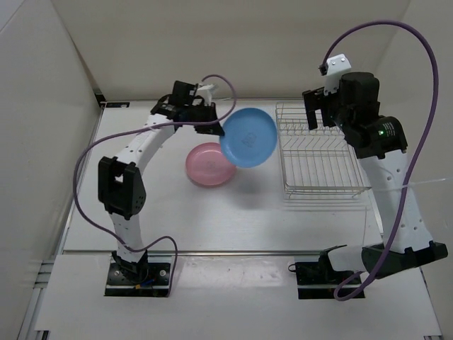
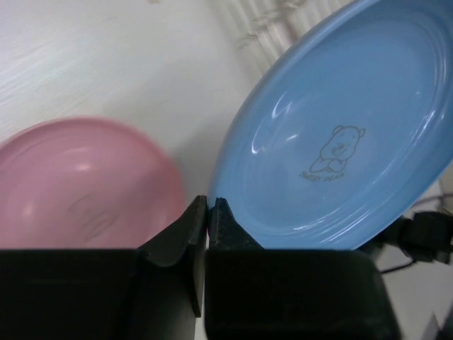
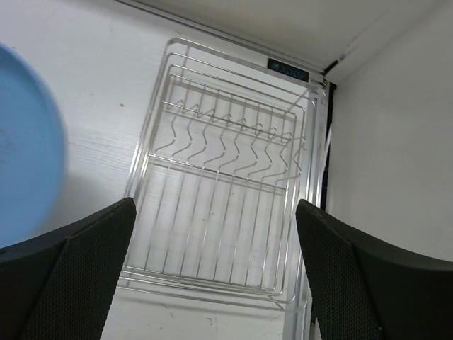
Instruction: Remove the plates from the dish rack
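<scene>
Free table [image 1: 212, 219] nearward of pink plate [image 1: 204, 167], blue plate [image 1: 248, 137] and dish rack [image 1: 322, 190].

The table [image 1: 233, 212] is white with a faint wood grain, and pale walls [image 1: 42, 106] stand close at its left, far and right sides. The pink plate [image 1: 204, 167] lies flat on it, hollow side up, a little left of the middle. The dish rack [image 1: 318, 152] stands on the right part, near the far right corner, apart from the pink plate.
</scene>
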